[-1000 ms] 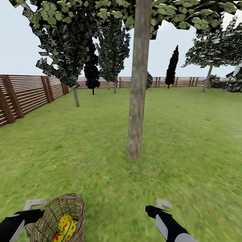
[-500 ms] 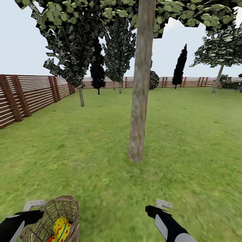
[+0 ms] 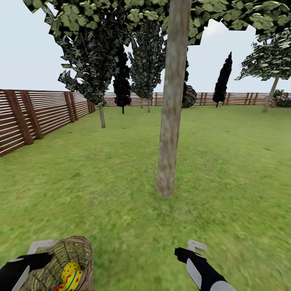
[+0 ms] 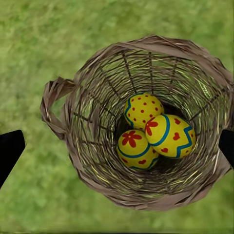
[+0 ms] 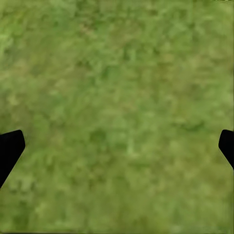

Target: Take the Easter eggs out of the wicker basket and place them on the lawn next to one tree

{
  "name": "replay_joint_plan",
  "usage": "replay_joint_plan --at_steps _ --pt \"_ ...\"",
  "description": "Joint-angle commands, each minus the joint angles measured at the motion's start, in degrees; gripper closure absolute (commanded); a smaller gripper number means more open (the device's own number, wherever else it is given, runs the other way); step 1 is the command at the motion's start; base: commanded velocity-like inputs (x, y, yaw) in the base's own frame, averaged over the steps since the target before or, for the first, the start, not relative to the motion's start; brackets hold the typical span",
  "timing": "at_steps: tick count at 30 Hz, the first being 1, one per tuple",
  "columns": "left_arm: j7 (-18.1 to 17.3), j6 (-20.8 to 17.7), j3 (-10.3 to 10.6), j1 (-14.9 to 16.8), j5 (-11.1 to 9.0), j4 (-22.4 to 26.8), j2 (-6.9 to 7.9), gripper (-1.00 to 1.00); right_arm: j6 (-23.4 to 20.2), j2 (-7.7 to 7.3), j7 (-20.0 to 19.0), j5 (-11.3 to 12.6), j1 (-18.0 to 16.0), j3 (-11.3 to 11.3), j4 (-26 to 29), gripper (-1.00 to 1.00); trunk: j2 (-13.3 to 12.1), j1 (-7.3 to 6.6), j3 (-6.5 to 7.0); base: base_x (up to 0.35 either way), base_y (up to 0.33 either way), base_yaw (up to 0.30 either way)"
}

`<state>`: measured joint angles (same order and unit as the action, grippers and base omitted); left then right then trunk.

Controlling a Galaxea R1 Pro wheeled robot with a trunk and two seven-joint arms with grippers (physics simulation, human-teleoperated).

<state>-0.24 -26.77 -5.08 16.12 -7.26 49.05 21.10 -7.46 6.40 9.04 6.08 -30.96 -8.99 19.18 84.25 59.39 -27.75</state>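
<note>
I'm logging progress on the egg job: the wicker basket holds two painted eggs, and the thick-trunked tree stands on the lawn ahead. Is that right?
Not quite: the wicker basket holds three painted eggs, not two. The left wrist view, looking straight into it, shows all three clustered at the bottom. The rest stands: the thick-trunked tree rises from the lawn ahead.

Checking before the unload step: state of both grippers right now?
Left gripper: fingers wide apart on either side of the wicker basket; grip on it cannot be told.
Right gripper: open, empty, over lawn.
</note>
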Motion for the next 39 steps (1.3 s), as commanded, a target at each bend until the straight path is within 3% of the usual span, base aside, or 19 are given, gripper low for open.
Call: replay_joint_plan --at_steps 1,15,29,39 --pt "0.0 -0.3 -0.1 0.0 -0.5 0.0 -0.01 -1.00 -0.3 0.01 0.3 0.6 0.0 0.1 0.2 -1.00 0.0 0.00 -0.06 0.014 -0.010 0.257" --pt "0.0 -0.4 -0.1 0.0 -0.5 0.0 -0.09 -1.00 -0.3 0.10 0.3 0.6 0.1 0.2 0.2 -1.00 0.0 0.00 -0.06 0.007 -0.066 0.272" --pt "0.0 -0.3 -0.2 0.0 -0.6 -2.1 -0.09 -1.00 -0.3 0.10 0.3 0.6 0.1 0.2 0.2 -1.00 0.0 0.00 -0.06 0.104 -0.174 0.063" --pt "0.0 -0.3 -0.2 0.1 -0.6 -3.8 -0.09 -1.00 -0.3 0.10 0.3 0.6 0.1 0.2 0.2 -1.00 0.0 0.00 -0.06 0.194 -0.040 0.083"
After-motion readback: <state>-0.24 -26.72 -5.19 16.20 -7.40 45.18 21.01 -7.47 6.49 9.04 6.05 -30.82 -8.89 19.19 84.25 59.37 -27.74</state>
